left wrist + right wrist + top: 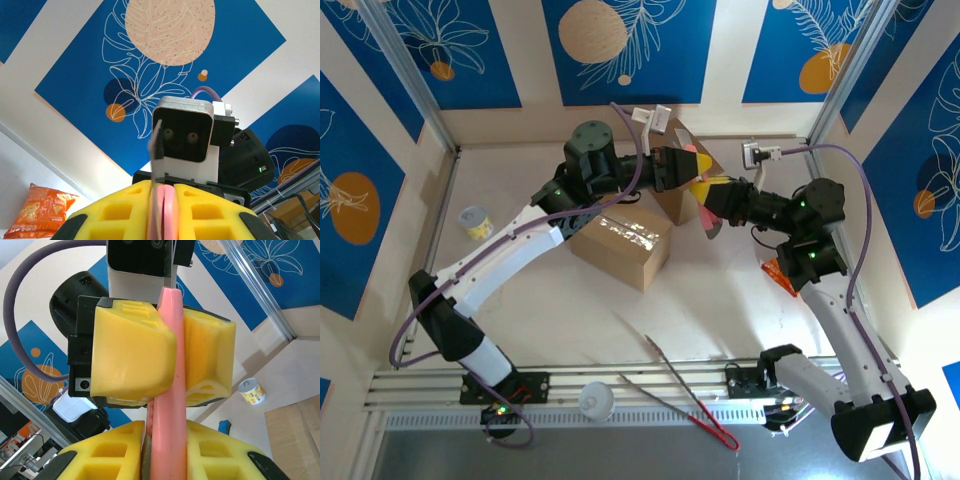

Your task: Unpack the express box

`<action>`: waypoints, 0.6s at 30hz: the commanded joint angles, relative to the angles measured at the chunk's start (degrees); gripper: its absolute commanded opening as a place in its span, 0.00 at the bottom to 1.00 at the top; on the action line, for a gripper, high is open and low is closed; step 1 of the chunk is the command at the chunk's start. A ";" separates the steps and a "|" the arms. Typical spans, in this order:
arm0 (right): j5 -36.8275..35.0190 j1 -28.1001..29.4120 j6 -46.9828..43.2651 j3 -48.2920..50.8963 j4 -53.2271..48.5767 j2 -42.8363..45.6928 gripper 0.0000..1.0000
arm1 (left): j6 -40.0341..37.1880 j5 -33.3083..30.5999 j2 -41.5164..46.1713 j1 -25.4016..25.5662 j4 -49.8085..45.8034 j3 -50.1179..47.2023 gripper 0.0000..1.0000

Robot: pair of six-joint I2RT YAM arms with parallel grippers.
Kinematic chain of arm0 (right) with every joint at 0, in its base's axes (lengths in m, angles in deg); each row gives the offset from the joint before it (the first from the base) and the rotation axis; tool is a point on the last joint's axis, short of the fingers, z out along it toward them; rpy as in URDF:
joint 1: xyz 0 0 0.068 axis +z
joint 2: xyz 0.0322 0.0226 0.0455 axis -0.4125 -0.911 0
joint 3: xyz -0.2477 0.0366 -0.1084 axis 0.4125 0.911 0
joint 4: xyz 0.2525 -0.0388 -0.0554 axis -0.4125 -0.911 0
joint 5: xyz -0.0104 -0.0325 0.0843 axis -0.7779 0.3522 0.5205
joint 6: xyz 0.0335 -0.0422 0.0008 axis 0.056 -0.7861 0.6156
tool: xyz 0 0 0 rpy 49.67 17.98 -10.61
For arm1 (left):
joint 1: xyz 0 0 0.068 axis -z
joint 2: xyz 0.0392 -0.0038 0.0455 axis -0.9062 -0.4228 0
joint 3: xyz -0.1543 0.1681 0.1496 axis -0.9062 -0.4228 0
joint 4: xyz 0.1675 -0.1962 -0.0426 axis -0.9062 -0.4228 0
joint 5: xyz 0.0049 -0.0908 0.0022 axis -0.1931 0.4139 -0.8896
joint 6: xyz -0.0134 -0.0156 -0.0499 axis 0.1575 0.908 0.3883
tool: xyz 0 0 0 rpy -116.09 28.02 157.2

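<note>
pinching pink-handled cutting tool [169, 405] (foam jaws)

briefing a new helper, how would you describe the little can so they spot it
Find the box mid-table. Left of it, near the left wall, the can stands alone. It is small, round, pale-topped with a yellow label, unlike the long tongs at the near edge.
</note>
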 commanded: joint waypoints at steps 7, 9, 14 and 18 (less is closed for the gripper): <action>-3.42 0.94 -0.40 1.09 1.35 3.07 0.00 | -0.51 -2.22 1.93 -0.13 2.38 -1.25 0.26; -4.75 0.93 -1.83 0.29 -1.64 3.67 0.00 | -1.04 -2.34 2.82 -0.62 2.30 -1.87 0.48; -8.50 0.92 -10.68 -5.17 -18.19 3.51 0.00 | -3.72 -4.99 9.83 -4.15 -1.59 -5.47 0.72; -12.30 1.33 -20.10 -11.90 -33.00 0.85 0.00 | -9.48 -15.88 18.13 -6.74 -19.27 -6.05 0.70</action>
